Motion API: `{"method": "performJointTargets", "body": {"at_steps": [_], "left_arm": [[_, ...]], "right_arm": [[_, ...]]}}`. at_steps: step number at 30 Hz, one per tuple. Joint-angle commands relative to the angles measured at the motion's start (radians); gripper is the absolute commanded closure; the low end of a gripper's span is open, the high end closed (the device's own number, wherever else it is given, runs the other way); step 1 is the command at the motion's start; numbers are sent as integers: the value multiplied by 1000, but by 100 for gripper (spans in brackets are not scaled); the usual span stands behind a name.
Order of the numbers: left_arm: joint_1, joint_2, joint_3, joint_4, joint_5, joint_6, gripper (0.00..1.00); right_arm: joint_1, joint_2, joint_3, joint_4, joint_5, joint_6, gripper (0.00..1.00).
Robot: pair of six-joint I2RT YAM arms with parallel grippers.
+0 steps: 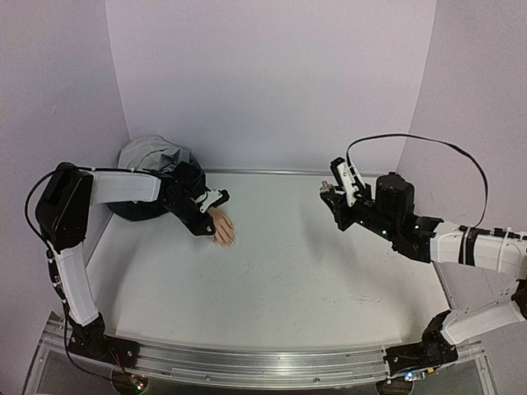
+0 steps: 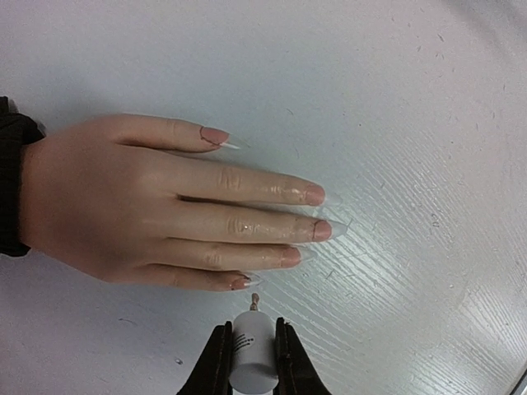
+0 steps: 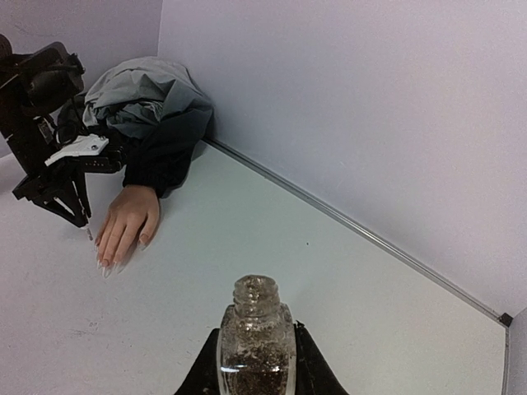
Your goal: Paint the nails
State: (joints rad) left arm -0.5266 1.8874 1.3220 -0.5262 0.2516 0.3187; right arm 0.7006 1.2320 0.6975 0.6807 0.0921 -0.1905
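White table (image 1: pixel 288 271), lilac walls (image 1: pixel 272 82) on three sides. At ten o'clock in top view, lying palm down: hand (image 1: pixel 223 227), out of dark sleeve (image 3: pixel 169 152) below crumpled grey jacket (image 3: pixel 140 86). Fingers pointing toward five o'clock; nails (image 2: pixel 314 195) long, pink at base, clear at tips. Left gripper (image 2: pixel 252 333) just beside little finger, clamped narrow on white cap (image 2: pixel 250 362); brush (image 2: pixel 254 301) right by that finger's nail, contact unclear. Right gripper (image 3: pixel 257 341) at two o'clock, well apart from hand, closed on open bottle (image 3: pixel 256 325), upright, dark glittery fill inside.
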Motion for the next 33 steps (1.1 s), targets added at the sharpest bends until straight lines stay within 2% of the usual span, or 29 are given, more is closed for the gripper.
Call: {"method": "performJointTargets", "body": {"at_steps": [1,33], "left_arm": [[7,-2,51,37,11,12,100],[17,22,48,48,1,13,100]], "right_arm": [[0,-3,7,72,12,-7,100],[0,-6,4,75,9,-6,100]]}}
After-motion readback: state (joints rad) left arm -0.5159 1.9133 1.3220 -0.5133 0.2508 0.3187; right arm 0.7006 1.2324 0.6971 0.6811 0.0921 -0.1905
